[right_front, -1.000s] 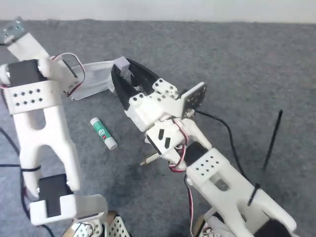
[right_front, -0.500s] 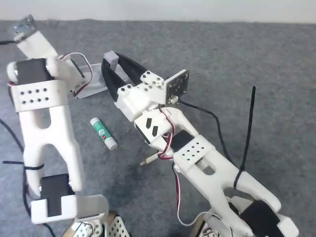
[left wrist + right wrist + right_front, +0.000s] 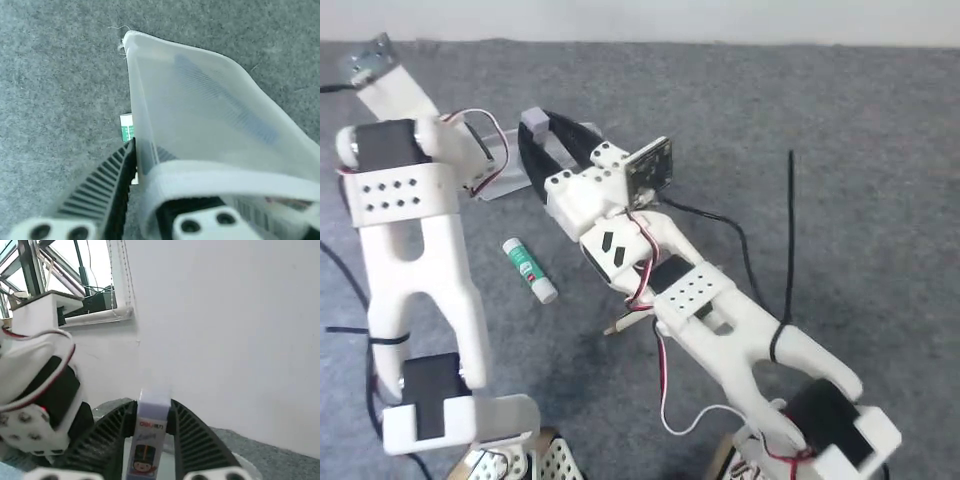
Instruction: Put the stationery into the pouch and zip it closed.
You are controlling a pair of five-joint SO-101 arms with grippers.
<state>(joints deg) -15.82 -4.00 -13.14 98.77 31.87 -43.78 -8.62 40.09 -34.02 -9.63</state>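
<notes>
The translucent white pouch [image 3: 210, 100] hangs from the left pincer [image 3: 147, 152], whose black ridged fingers are clamped on the pouch's banded edge. In the high view the pouch [image 3: 512, 165] sits beside the left arm. Near it, the right pincer [image 3: 151, 407] is closed on a small white-and-lavender eraser [image 3: 149, 440]. A green-and-white glue stick [image 3: 530, 270] lies on the grey carpeted table [image 3: 820, 120] between the two arms. A pale wooden stick [image 3: 625, 322] pokes out from under the right arm.
</notes>
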